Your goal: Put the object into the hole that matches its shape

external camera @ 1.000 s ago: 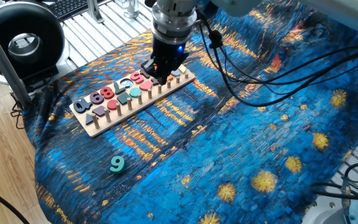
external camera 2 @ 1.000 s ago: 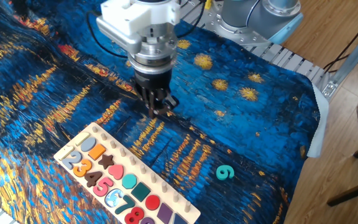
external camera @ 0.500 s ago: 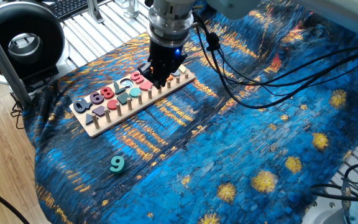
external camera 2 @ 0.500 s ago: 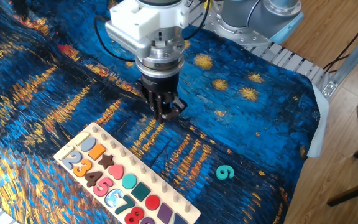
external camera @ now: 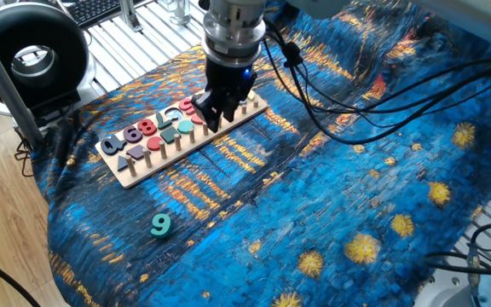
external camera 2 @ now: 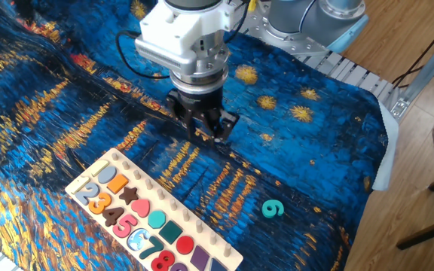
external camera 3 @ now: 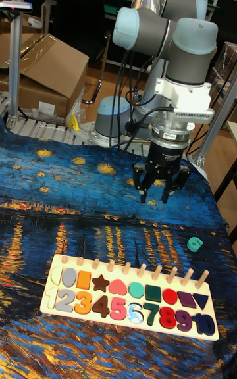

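Note:
The teal-green "6" (external camera: 160, 224) (external camera 2: 273, 208) (external camera 3: 194, 244) lies flat on the blue cloth, on its own, well away from the wooden puzzle board (external camera: 228, 122) (external camera 2: 164, 197) (external camera 3: 125, 268). The board holds a row of coloured shapes and a row of coloured digits. The matching hole is in the digit row, between the 5 and the 7. My gripper (external camera: 216, 115) (external camera 2: 209, 134) (external camera 3: 157, 196) hangs over the cloth at the board's peg side. Its fingers are spread open with nothing between them. The "6" lies off to one side of it, far from the fingers.
A rumpled blue and gold cloth (external camera: 356, 170) covers the table. A black round device (external camera: 28, 51) stands past the table's corner. Black cables (external camera: 331, 102) trail from the arm over the cloth. A cardboard box (external camera 3: 46, 70) sits behind the table.
The gripper has shifted slightly sideways along the board's peg side and its fingers have spread apart. The "6" and the board have not moved.

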Controlling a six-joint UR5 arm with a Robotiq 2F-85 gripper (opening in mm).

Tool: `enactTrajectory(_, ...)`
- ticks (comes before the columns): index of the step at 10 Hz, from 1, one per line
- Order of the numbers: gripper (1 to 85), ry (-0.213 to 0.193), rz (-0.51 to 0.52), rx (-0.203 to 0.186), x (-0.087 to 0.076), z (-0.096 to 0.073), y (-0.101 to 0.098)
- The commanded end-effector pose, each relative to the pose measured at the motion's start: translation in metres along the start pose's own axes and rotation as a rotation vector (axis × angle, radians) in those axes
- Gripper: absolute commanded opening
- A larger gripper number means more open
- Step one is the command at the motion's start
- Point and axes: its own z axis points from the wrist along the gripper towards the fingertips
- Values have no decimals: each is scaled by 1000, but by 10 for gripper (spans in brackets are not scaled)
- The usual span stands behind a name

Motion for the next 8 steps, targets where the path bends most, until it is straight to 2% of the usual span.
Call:
enactTrajectory(1,627,-39,45,-12,-10,10,27)
enactTrajectory(2,627,-53,80,-20,-12,21,48)
enactTrajectory(3,627,-58,93,-14,-12,27,58)
enactTrajectory(6,627,-53,139,-14,-16,37,94)
enactTrajectory(8,620,-70,142,-4,-20,45,107)
